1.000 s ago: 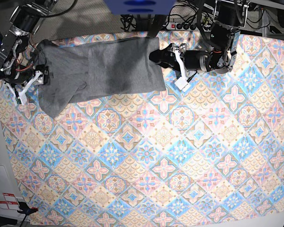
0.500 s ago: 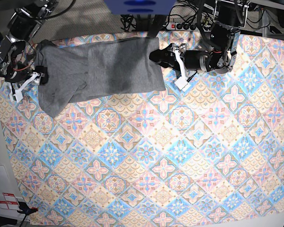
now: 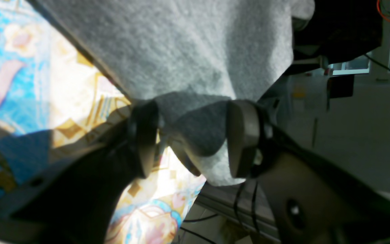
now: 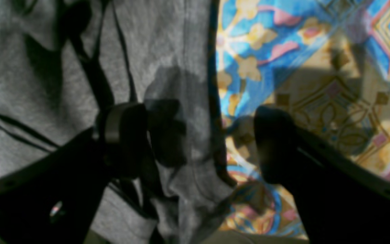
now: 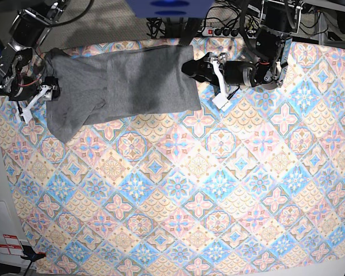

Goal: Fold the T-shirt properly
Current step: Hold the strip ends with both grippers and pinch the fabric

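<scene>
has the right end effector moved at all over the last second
Yes. The right end effector rose toward the tablecloth's far edge, then dropped partway back, beside the T-shirt.

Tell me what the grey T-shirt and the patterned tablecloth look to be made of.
T-shirt: soft knit fabric, likely cotton jersey; matte heathered grey with a fuzzy surface and limp folds.
Tablecloth: looks like a thin printed cloth lying flat; tile pattern, slight sheen in the wrist views. Woven or coated, I cannot tell.
</scene>
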